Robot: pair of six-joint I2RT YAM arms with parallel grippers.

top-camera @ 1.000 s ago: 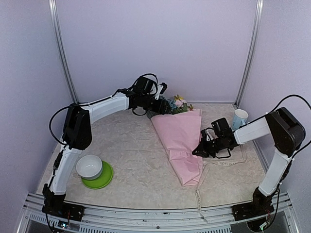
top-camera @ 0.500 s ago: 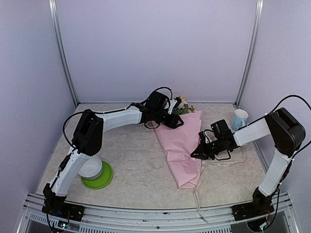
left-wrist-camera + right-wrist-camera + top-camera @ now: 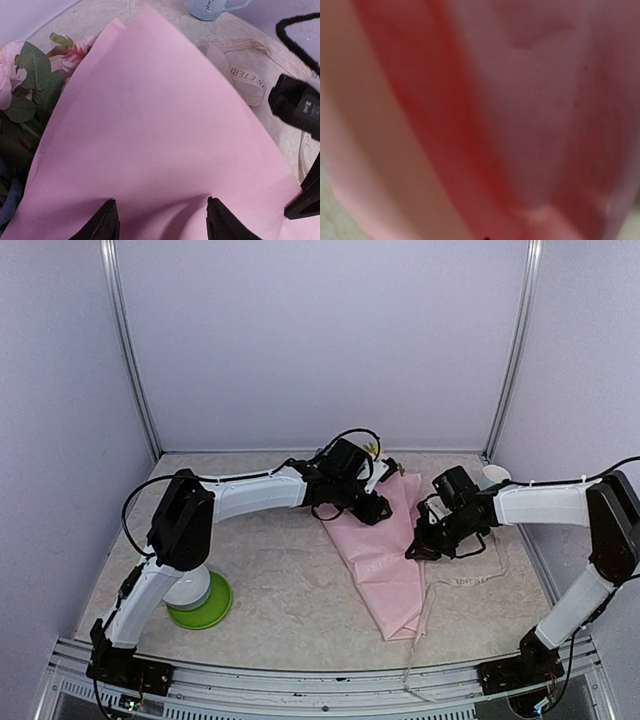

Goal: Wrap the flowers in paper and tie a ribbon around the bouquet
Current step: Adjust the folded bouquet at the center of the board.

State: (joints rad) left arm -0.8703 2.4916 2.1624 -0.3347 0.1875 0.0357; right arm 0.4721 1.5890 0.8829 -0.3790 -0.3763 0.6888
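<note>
Bouquet: the bouquet [image 3: 385,560] lies flat on the surface [image 3: 270,560]. Its wide end points away from the arm bases and its narrow tip points toward them.
Paper: the paper [image 3: 160,125] forms the cone of the bouquet. It is pale pink and creased along its length.
Flowers: the flowers [image 3: 27,65] project from the wide end of the bouquet. Pink blooms and green leaves are visible.
Left arm pose: the upper link rises from the base and the elbow is bent. The long white forearm runs level across to the wide end of the bouquet, at its left edge.
Left gripper: the left gripper [image 3: 368,505] sits on the bouquet. Its fingers [image 3: 107,222] stand apart with pink paper between them. Whether they squeeze the cone cannot be told.
Right arm pose: the elbow is raised to the right of the bouquet. The forearm stretches level toward the bouquet's right edge, with the wrist pitched down.
Right gripper: the right gripper [image 3: 420,548] is at mid-length of the bouquet's right edge. Its jaws are pressed together. The wrist view is a pink blur, so whether it pinches anything cannot be told.
Ribbon: the ribbon [image 3: 246,76] lies just right of the bouquet. One end trails past the bouquet's tip.
Other items: a cup [image 3: 207,7] stands right of the bouquet's wide end. A white bowl [image 3: 185,588] on a green plate [image 3: 212,612] stands well to the bouquet's left.
</note>
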